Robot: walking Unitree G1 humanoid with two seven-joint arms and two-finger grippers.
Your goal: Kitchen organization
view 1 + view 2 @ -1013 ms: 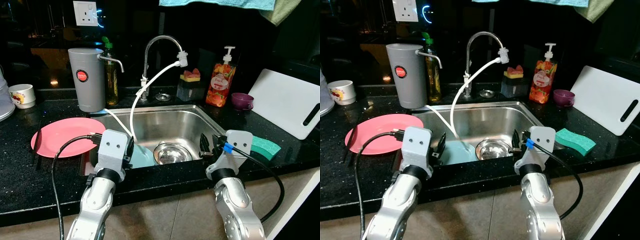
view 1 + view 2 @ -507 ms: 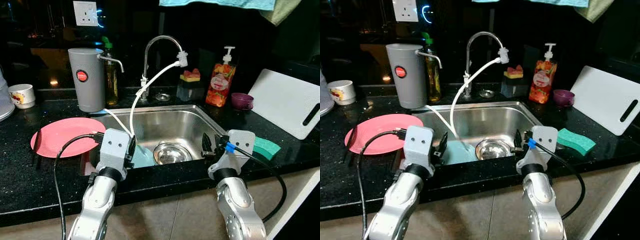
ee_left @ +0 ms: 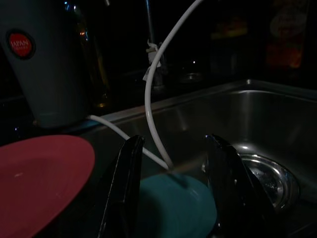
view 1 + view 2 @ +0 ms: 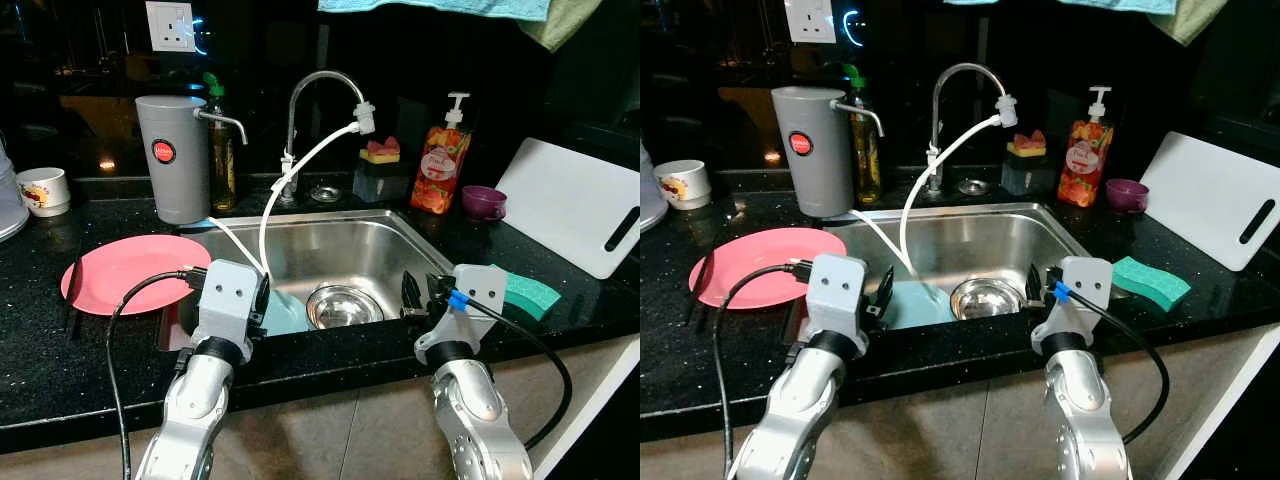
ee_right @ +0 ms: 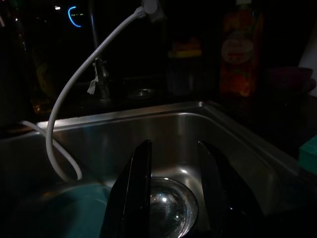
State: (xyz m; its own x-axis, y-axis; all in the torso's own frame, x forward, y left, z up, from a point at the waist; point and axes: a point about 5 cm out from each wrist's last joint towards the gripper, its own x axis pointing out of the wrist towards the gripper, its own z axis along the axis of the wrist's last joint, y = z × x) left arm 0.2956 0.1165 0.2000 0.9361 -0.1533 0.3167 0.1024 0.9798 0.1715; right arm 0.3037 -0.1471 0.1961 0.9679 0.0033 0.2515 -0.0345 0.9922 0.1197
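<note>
Both arms raised over sink point(image 4: 380, 235), fingers point(image 3: 129, 188) parted

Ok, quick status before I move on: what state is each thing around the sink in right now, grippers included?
Left gripper: open, empty, over the teal plate.
Right gripper: open, empty, over the steel bowl.
Teal plate: lying in the sink.
Steel bowl: upright in the sink, empty.
Pink plate: flat on the counter, empty.
Tap: no water visible.
Green sponge: lying on the counter.
Cutting board: leaning against the wall.
</note>
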